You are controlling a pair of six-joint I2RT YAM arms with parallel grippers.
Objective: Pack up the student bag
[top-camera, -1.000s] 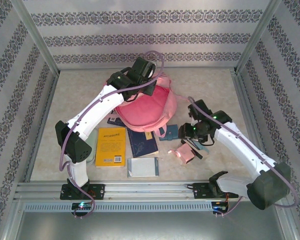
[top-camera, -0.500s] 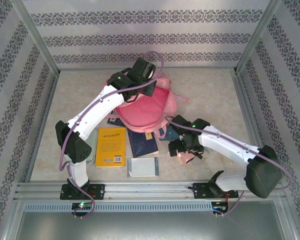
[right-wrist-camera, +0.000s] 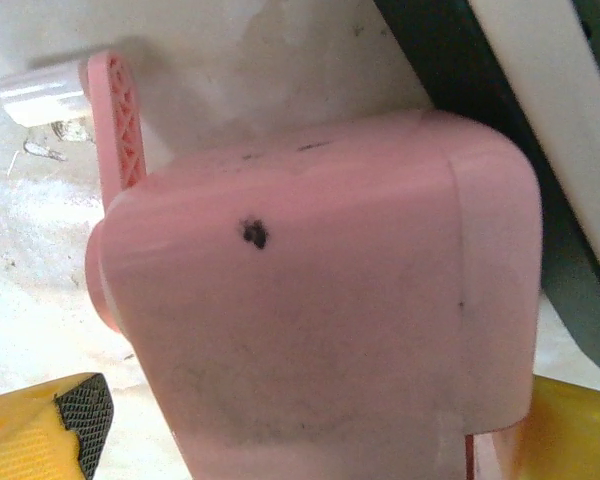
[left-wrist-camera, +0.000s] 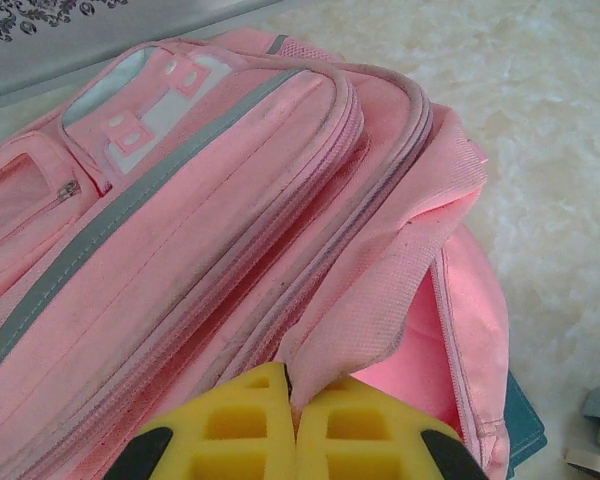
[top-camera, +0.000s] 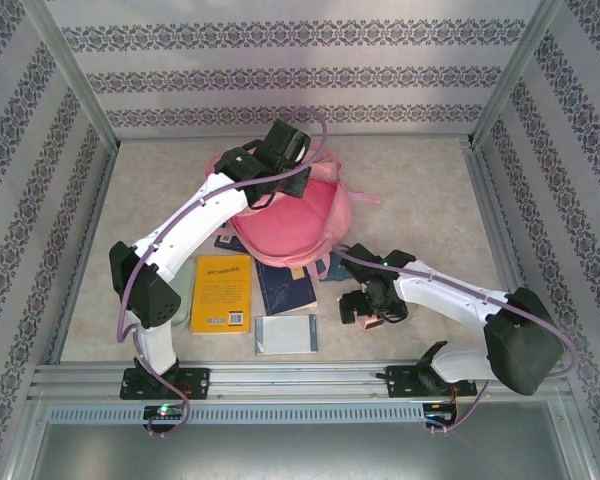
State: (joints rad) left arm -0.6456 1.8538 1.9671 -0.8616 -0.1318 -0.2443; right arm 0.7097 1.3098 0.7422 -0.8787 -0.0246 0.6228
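Observation:
The student bag [top-camera: 292, 218], large and pink, lies at the table's middle back. In the left wrist view its front pockets and pale strips [left-wrist-camera: 130, 200] face up, and its main opening shows a pink lining [left-wrist-camera: 410, 370]. My left gripper [top-camera: 278, 168] [left-wrist-camera: 296, 405] is shut on a fold of the bag's fabric at the rim of that opening. My right gripper [top-camera: 370, 308] [right-wrist-camera: 310, 445] is low over a small pink plastic box with a crank handle [right-wrist-camera: 320, 270]. It is open, with one yellow fingertip [right-wrist-camera: 40, 435] on each side of the box and a gap on the left.
A yellow book [top-camera: 223, 292], a dark blue book [top-camera: 285, 285] and a pale grey booklet [top-camera: 287, 334] lie in front of the bag. A teal item [top-camera: 337, 266] sits by the bag's right strap. A black and pale tool runs close beside the pink box.
My right arm has moved toward the table's front and down over the small pink box, and its jaws have opened wide around it. The left gripper keeps its hold on the bag.

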